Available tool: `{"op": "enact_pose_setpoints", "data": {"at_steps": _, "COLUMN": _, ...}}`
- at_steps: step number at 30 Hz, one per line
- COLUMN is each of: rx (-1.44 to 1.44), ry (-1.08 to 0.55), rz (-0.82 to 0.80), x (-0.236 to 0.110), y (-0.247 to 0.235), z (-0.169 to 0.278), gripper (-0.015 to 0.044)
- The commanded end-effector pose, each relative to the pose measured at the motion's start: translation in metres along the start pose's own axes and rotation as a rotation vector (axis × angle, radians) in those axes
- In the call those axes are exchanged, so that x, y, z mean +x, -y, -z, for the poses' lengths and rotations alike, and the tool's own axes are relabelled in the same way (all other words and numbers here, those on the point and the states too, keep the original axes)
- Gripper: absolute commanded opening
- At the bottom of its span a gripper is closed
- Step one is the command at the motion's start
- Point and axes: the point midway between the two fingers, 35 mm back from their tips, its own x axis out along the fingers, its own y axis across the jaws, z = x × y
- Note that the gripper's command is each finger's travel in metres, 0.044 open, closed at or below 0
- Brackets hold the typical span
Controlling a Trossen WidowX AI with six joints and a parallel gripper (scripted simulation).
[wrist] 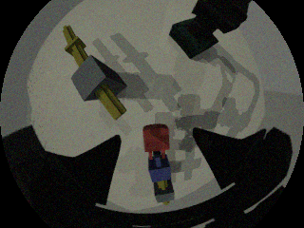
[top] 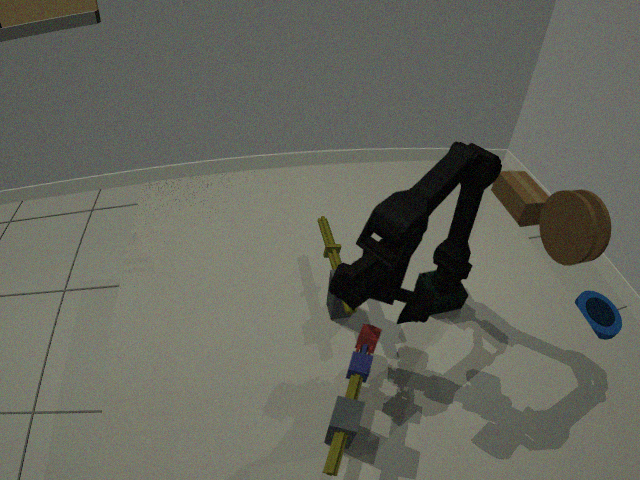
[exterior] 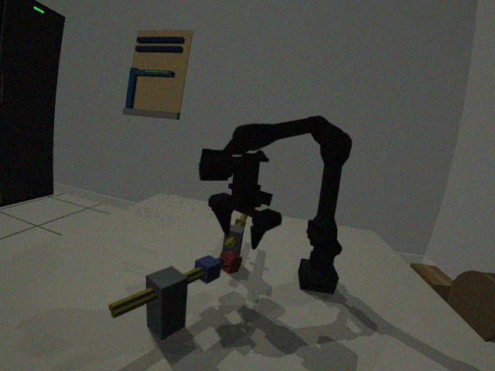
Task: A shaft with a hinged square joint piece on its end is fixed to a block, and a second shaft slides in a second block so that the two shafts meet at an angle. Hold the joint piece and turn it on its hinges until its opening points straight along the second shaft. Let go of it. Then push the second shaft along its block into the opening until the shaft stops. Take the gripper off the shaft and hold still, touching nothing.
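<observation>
The black 2-fingered tool [exterior: 244, 227] hangs wide and empty above the red square joint piece [exterior: 230, 261], which sits at the fixed yellow shaft's [exterior: 131, 300] end. Step 1: descend, grip the piece.

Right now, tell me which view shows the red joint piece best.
Wrist view: the red piece sits centred between the open fingers, seen from straight above, untouched. The top view shows it small beside the blue piece. The exterior view shows it from the side, low under the gripper.
</observation>
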Motion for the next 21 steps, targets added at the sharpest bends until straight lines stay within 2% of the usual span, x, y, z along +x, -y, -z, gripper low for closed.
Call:
{"op": "enact_pose_setpoints", "data": {"at_steps": 1, "rx": 0.005, "ry": 0.006, "rz": -0.004, "x": 0.015, "y": -0.001, "z": 0.001, "gripper": 0.0440}}
{"op": "enact_pose_setpoints", "data": {"at_steps": 11, "rx": 0.005, "ry": 0.006, "rz": -0.005, "x": 0.057, "y": 0.000, "z": 0.002, "gripper": 0.0440}}
{"op": "enact_pose_setpoints", "data": {"at_steps": 21, "rx": 0.005, "ry": 0.004, "rz": -0.004, "x": 0.057, "y": 0.000, "z": 0.026, "gripper": 0.0440}}
